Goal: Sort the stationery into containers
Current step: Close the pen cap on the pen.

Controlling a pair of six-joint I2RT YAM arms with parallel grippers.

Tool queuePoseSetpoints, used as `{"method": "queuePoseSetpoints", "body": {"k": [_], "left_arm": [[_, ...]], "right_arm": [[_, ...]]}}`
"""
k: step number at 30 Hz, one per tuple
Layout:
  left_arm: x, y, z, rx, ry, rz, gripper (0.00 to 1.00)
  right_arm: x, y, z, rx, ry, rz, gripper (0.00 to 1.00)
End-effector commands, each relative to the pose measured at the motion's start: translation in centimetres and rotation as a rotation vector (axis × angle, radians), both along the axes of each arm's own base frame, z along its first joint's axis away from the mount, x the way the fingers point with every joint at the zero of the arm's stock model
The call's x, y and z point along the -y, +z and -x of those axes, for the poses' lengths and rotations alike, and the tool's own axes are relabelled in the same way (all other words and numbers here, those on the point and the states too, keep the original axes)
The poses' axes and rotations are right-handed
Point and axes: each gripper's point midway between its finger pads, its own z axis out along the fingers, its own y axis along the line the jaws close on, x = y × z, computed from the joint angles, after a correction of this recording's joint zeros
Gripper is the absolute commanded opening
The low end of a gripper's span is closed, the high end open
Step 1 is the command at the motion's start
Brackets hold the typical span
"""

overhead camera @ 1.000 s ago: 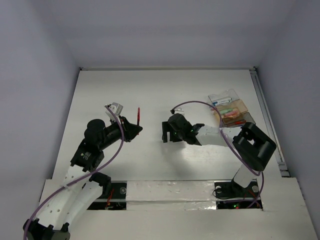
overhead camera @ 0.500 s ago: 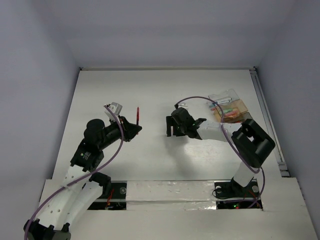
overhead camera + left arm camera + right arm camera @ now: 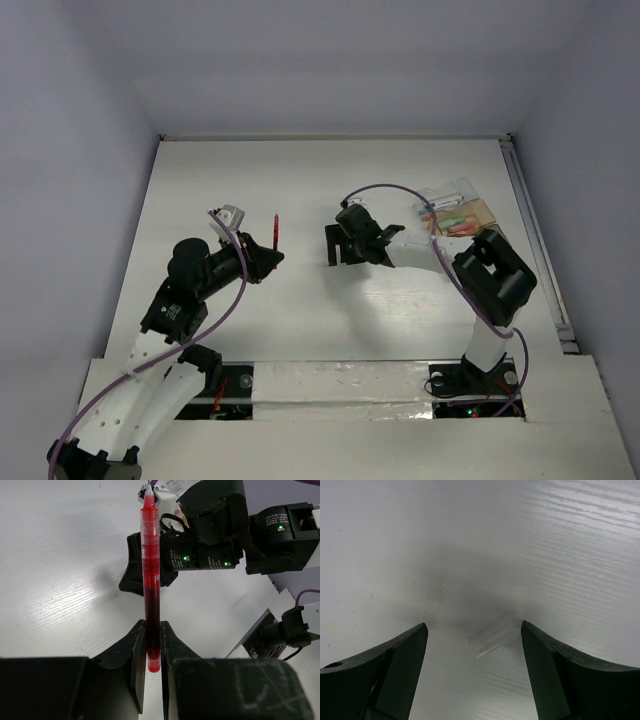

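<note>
Grip on the left is nearly closed: the left gripper (image 3: 151,625) pinches a red pen (image 3: 150,575) near its lower end, one black finger pressed on each side. The pen stands upright out of the jaws, its pale tip at the top. In the top view this gripper is held over the left-middle of the white table (image 3: 300,180), with the pen rising just beyond it.

The right gripper (image 3: 472,630) has its jaws spread wide and holds nothing. It points down at the bare tabletop near the centre. A small clear piece (image 3: 494,635) lies flat on the surface between the two fingers, closer to the right one and touching neither. What the piece is cannot be told.

The containers (image 3: 458,215) sit together at the far right of the table, well apart from the red pen. The clear box at the far-left corner of the cluster holds a blue-and-white item (image 3: 438,204). The orange-tinted box beside it holds pink, green and orange pieces (image 3: 455,223), too small to name. The right arm hides the near side of the cluster.
</note>
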Motion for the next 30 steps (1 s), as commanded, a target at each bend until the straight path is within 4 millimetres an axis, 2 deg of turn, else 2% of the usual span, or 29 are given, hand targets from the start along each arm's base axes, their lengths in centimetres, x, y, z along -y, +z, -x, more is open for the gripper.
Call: {"method": "queuePoseSetpoints", "body": {"k": [1, 4, 7, 9, 11, 15, 19, 27, 30], "left_arm": [[0.0, 1.7, 0.0, 0.063, -0.011, 0.017, 0.00], [0.1, 1.7, 0.0, 0.063, -0.014, 0.017, 0.00], [0.1, 1.7, 0.1, 0.063, -0.017, 0.018, 0.00], [0.1, 1.7, 0.1, 0.064, -0.018, 0.019, 0.00], [0.1, 1.7, 0.1, 0.063, -0.018, 0.018, 0.00], [0.2, 1.8, 0.1, 0.065, -0.020, 0.019, 0.00], [0.1, 1.7, 0.1, 0.066, -0.018, 0.019, 0.00], [0.1, 1.9, 0.3, 0.071, -0.021, 0.022, 0.00], [0.1, 2.0, 0.3, 0.075, -0.023, 0.022, 0.00]], "right_arm": [[0.0, 1.7, -0.8, 0.040, -0.007, 0.009, 0.83], [0.4, 3.1, -0.7, 0.068, -0.015, -0.005, 0.87], [0.6, 3.9, 0.2, 0.063, -0.016, -0.039, 0.88], [0.8, 3.3, 1.2, 0.039, -0.006, -0.058, 0.88], [0.1, 3.0, 2.1, 0.005, 0.032, -0.103, 0.88], [-0.3, 1.3, 2.7, -0.048, 0.039, -0.099, 0.76], [-0.3, 0.2, 2.0, -0.061, 0.017, -0.061, 0.71], [0.1, -1.4, 0.6, -0.072, -0.004, 0.043, 0.68], [0.4, -2.0, 0.5, -0.091, 0.000, 0.084, 0.61]]}}
